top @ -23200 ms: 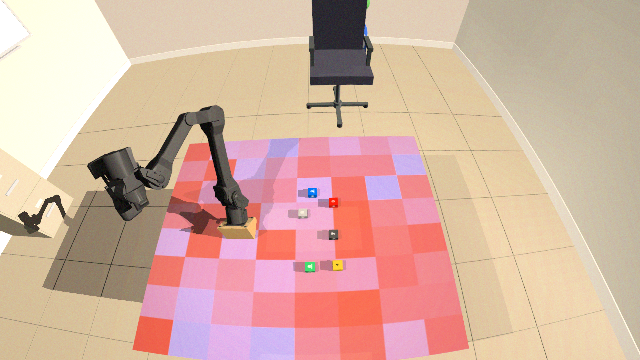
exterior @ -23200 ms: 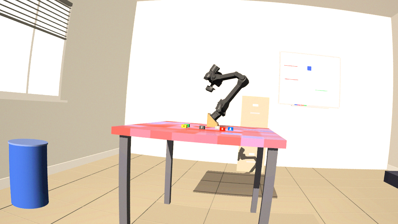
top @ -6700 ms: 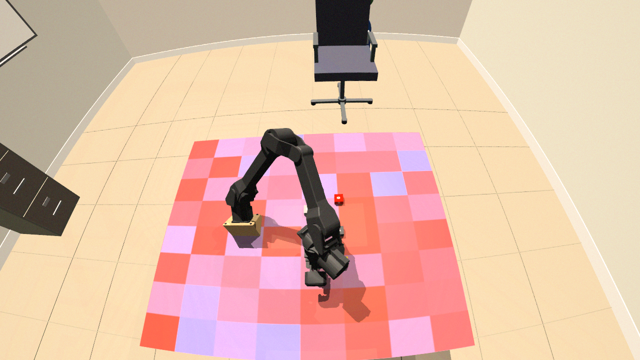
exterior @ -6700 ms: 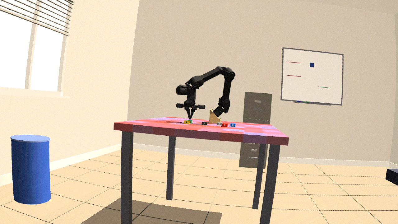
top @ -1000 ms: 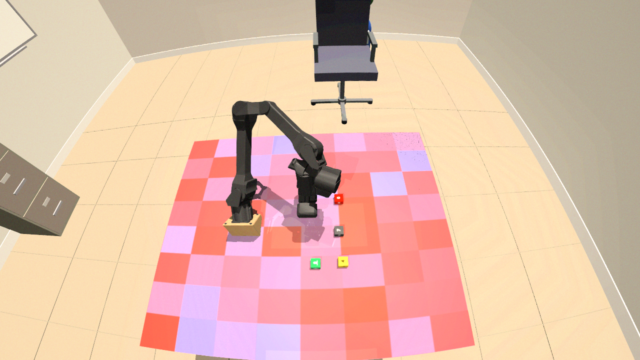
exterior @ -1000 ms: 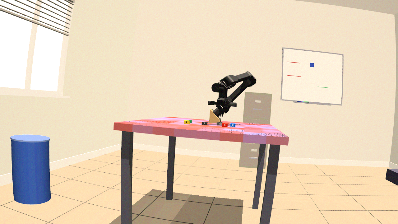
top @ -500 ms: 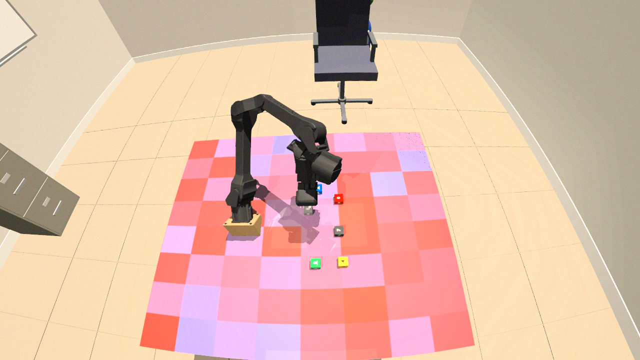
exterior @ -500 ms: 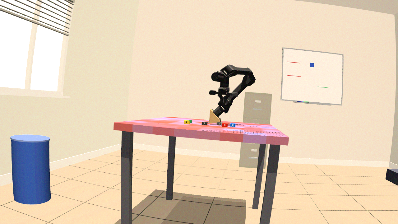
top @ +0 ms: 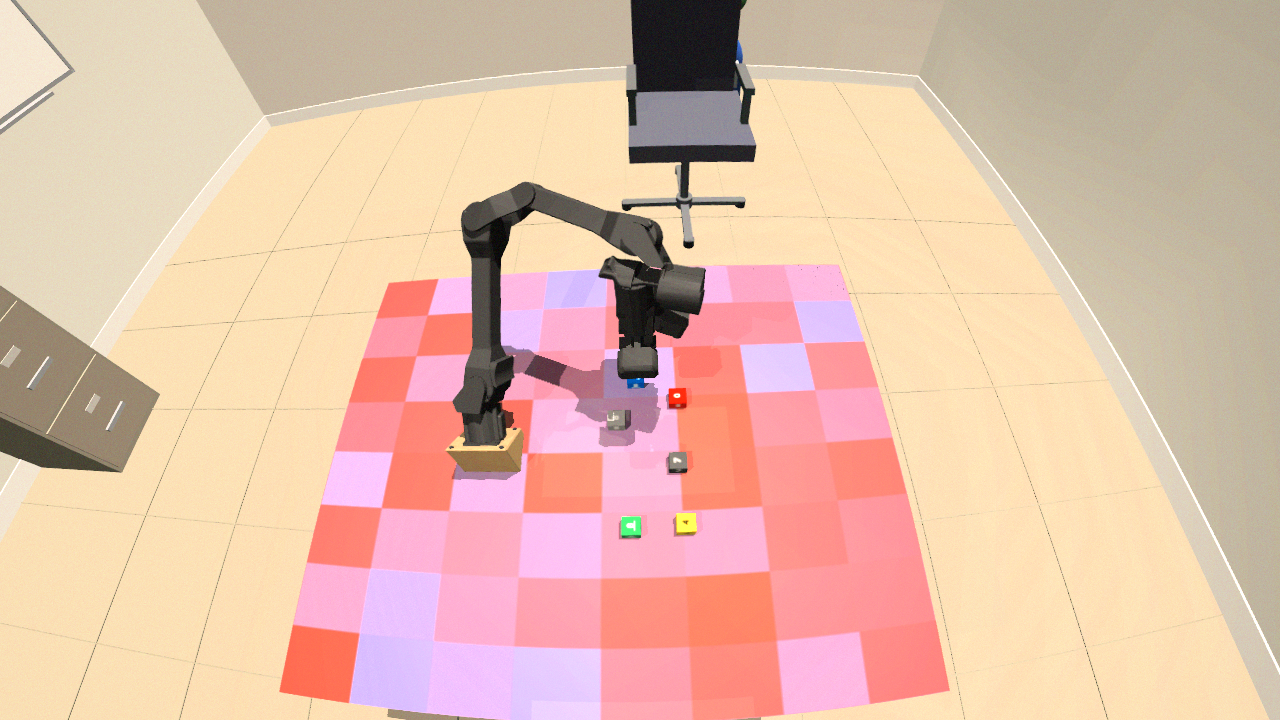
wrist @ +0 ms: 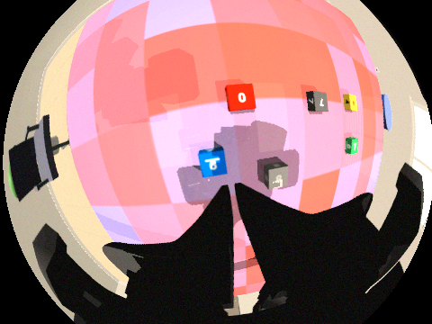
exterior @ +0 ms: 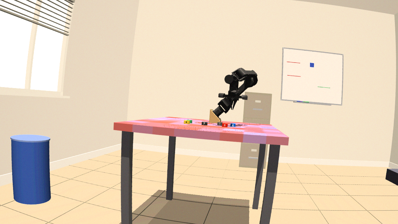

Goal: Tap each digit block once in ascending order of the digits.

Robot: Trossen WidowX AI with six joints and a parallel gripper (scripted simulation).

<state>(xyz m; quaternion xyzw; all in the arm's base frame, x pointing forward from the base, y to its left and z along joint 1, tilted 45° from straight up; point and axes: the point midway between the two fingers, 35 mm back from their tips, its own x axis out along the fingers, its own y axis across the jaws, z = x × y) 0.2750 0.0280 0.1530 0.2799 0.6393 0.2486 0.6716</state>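
My gripper (exterior: 233, 109) (wrist: 232, 190) is shut with nothing between its tips. It hangs well above the table; in the wrist view its tips point between the blue block (top: 635, 383) (exterior: 233, 125) (wrist: 212, 163) and the grey block (wrist: 275, 175) (top: 616, 420). The digits on both are hard to read. The red block (top: 677, 397) (exterior: 224, 125) (wrist: 240, 97) shows 0. The dark grey block (top: 677, 462) (exterior: 204, 123) (wrist: 318, 102) shows 7. The yellow block (top: 685, 523) (exterior: 186, 122) (wrist: 350, 103) shows 4. The green block (top: 630, 526) (wrist: 352, 146) seems to show 1. The gripper body partly hides the blue block in the top view.
The checkered table (top: 465, 608) (exterior: 194, 133) carries the blocks and the wooden arm base (top: 487, 454) (exterior: 214, 117). An office chair (top: 691, 125) stands beyond the table's far edge. A blue bin (exterior: 30, 170) and a filing cabinet (exterior: 257, 105) stand on the floor.
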